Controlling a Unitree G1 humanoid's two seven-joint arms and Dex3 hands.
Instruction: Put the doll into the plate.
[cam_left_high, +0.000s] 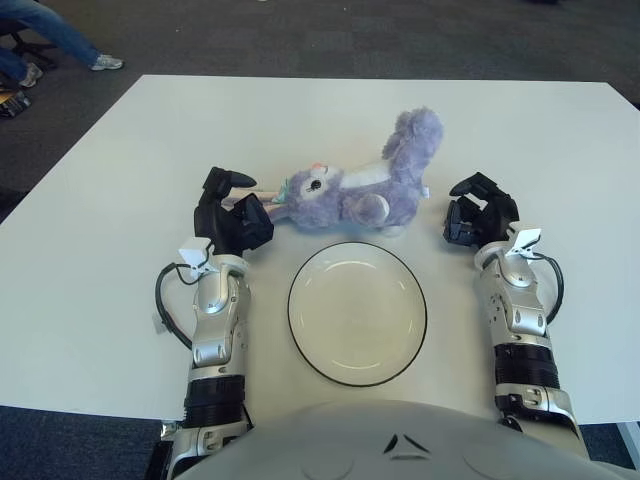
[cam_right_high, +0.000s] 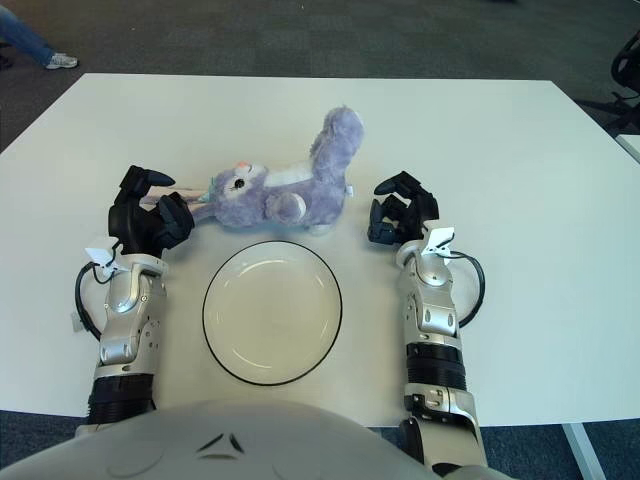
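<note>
A purple plush doll (cam_left_high: 365, 183) lies on its side on the white table, just beyond the plate, its head toward my left and its fluffy tail up at the right. A white plate (cam_left_high: 357, 311) with a dark rim sits empty in front of me. My left hand (cam_left_high: 232, 213) is just left of the doll's head, fingers nearly closed, holding nothing. My right hand (cam_left_high: 480, 217) is a little right of the doll's tail end, fingers relaxed and empty.
The white table (cam_left_high: 120, 160) stretches wide on all sides. A person's legs and shoes (cam_left_high: 60, 40) stand on the dark carpet beyond the far left corner. A chair base (cam_right_high: 625, 70) shows at the far right.
</note>
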